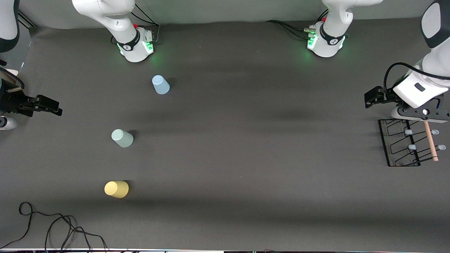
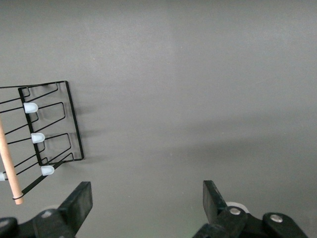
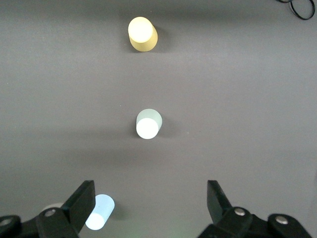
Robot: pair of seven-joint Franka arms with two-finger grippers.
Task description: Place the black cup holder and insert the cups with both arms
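Front view gives me three smooth upside-down plastic tumblers, light blue (image 1: 160, 85), pale green (image 1: 122, 138), yellow (image 1: 116, 189), toward the right arm's end. Black wire rack with wooden rod (image 1: 407, 142) sits under my left gripper (image 2: 146, 198), jaws spread, empty. Right gripper (image 3: 148, 201) likewise gapes over bare grey matting (image 1: 246, 140).

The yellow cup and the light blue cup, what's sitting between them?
The pale green cup stands between the yellow cup and the light blue cup, apart from both; the front view shows it, and the right wrist view too.
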